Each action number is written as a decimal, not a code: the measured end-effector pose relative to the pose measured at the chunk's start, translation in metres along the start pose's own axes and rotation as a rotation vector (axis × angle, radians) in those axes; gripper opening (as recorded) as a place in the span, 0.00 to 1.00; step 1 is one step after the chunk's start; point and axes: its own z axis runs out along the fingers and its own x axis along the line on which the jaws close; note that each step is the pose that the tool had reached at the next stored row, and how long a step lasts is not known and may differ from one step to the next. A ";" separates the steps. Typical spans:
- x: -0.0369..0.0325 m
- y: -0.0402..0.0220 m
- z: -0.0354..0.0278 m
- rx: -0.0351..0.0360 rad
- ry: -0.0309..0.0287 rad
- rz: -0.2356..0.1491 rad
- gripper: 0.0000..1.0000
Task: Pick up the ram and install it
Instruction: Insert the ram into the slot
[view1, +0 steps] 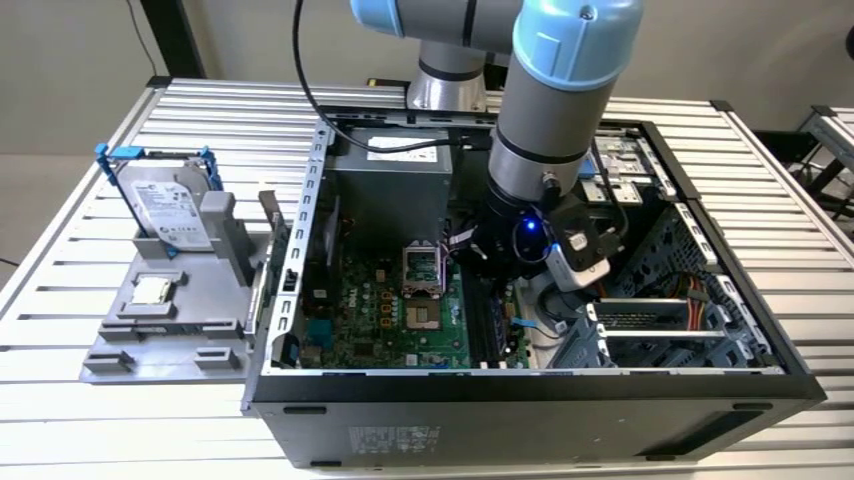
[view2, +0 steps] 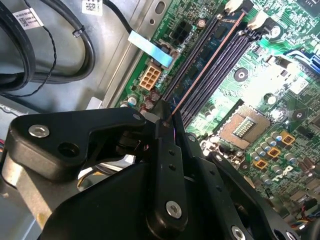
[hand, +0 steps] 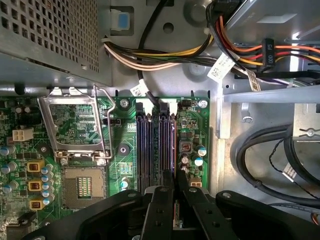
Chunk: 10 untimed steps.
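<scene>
Clearly the work stands at the seating stage: the gripper (hand: 173, 186) is deep inside the open computer case (view1: 747, 385), its fingers (hand: 161, 197) clenched on the ram (view2: 200, 70), which stands on edge in the memory slots (hand: 150, 145) beside the open processor socket (hand: 84, 185). In the second wrist view the ram shows as a thin reddish top edge running from the fingers toward the white latches (view2: 258, 20) at the slots' far end.

To do this well, I judge that the stick should stay parallel to its slot, pressure should go straight down and evenly along its length, and both latches should be open. A tilt would likely bind one end.

As for writing, the white tags on the cables (hand: 221, 66) and the sticker on the hard drive (view1: 174, 205), upright in the grey holder (view1: 134, 350) on the desk (view1: 80, 260), carry print too small to read.
</scene>
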 end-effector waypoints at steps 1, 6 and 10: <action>0.0000 0.0000 0.0000 0.0001 0.0000 0.000 0.00; 0.0001 0.0001 0.0003 0.0004 -0.0001 0.001 0.00; 0.0001 0.0002 0.0065 0.0004 -0.0001 0.001 0.00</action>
